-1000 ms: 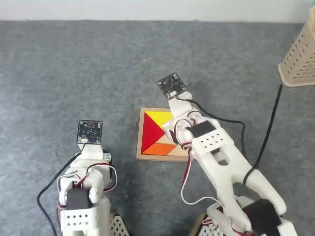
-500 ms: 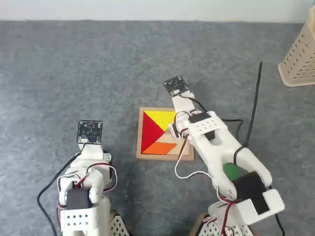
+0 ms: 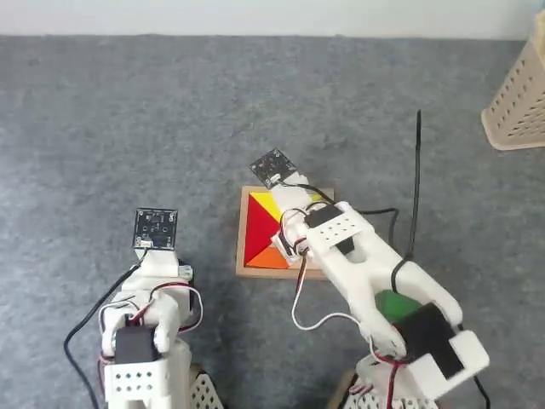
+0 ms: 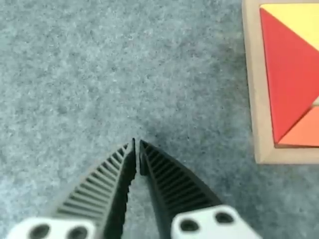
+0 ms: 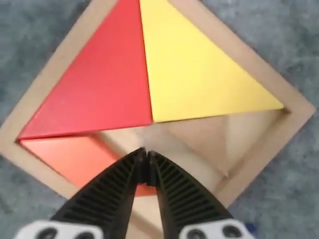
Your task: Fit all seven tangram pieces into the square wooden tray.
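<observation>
The square wooden tray (image 3: 241, 256) lies on grey carpet between the arms. It holds a red triangle (image 3: 260, 228), a yellow triangle (image 3: 266, 203) and an orange piece (image 3: 264, 256). My right gripper (image 5: 145, 152) is shut and empty, its tips just above the tray's bare wood (image 5: 199, 144), beside the red triangle (image 5: 99, 94), yellow triangle (image 5: 194, 74) and orange piece (image 5: 75, 157). My left gripper (image 4: 135, 144) is shut over bare carpet, apart from the tray's rim (image 4: 251, 99). The right arm hides the tray's right half in the high view.
A green thing (image 3: 393, 302) shows partly beneath the right arm, on the carpet near its base. A slotted beige basket (image 3: 519, 94) stands at the far right. A black cable (image 3: 417, 170) rises right of the tray. Open carpet lies behind and left of the tray.
The right arm has swung leftward, bringing its wrist from the tray's right side to over its middle. The left arm has not moved.
</observation>
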Robot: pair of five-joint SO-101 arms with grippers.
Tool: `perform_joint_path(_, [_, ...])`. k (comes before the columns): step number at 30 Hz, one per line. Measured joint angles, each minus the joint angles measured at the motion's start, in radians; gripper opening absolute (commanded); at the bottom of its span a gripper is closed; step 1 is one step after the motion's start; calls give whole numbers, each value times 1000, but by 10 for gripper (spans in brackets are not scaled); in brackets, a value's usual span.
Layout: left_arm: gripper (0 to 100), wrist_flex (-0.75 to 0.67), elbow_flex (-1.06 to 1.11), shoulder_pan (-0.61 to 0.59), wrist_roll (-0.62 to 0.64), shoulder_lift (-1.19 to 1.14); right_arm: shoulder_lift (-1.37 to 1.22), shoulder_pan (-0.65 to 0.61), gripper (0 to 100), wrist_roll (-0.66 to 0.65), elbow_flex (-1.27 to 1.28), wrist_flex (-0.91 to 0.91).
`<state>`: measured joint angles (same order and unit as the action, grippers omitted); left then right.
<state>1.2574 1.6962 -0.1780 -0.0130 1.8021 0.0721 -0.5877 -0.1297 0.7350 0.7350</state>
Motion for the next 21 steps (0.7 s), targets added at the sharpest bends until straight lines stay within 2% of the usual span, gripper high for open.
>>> perform_joint_path(2, [12, 0, 0, 0, 0, 0, 46, 0, 29, 0, 0, 26])
perform_joint_path(6, [12, 0, 0, 0, 0, 0, 199, 31, 129, 0, 0, 95])
perform_joint_path(11, [12, 0, 0, 0, 0, 0, 282, 123, 145, 0, 0, 123])
perform_joint_path(21, [12, 0, 0, 0, 0, 0, -63, 123, 195, -2, -132, 130])
